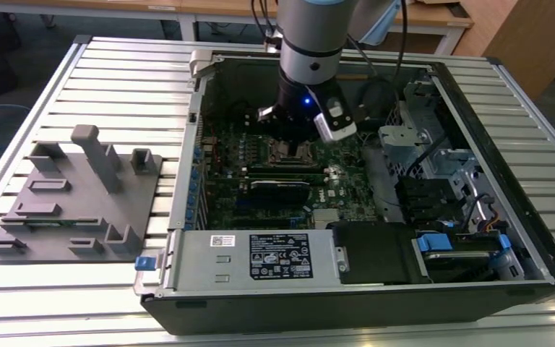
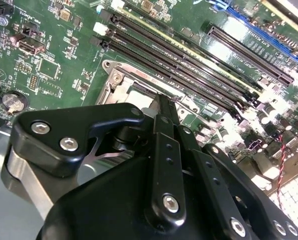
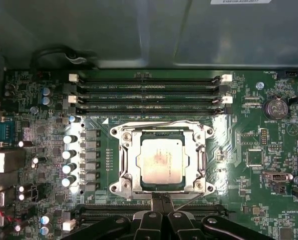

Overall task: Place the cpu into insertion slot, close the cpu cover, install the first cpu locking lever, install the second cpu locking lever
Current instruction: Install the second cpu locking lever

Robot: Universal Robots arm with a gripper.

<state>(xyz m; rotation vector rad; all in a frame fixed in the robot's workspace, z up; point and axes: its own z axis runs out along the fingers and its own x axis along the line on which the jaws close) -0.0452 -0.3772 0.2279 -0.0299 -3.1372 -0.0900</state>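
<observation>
First wrist view: cpu seated in insertion slot, cpu cover closed flat around it, metal top showing through window. End effector at slot's edge, fingers pressed together, nothing pinched. Second wrist view: fingertips over middle of slot's edge beside memory slots. Exterior view: arm reaching into open computer case on slatted tabletop; grey fixture block at exterior view's left.

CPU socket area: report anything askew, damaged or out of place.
Nothing stands out. In the first wrist view the cpu lies flat and square in the insertion slot, framed evenly by the cpu cover. The gripper sits at the socket's edge. No bent parts or loose debris show.
</observation>
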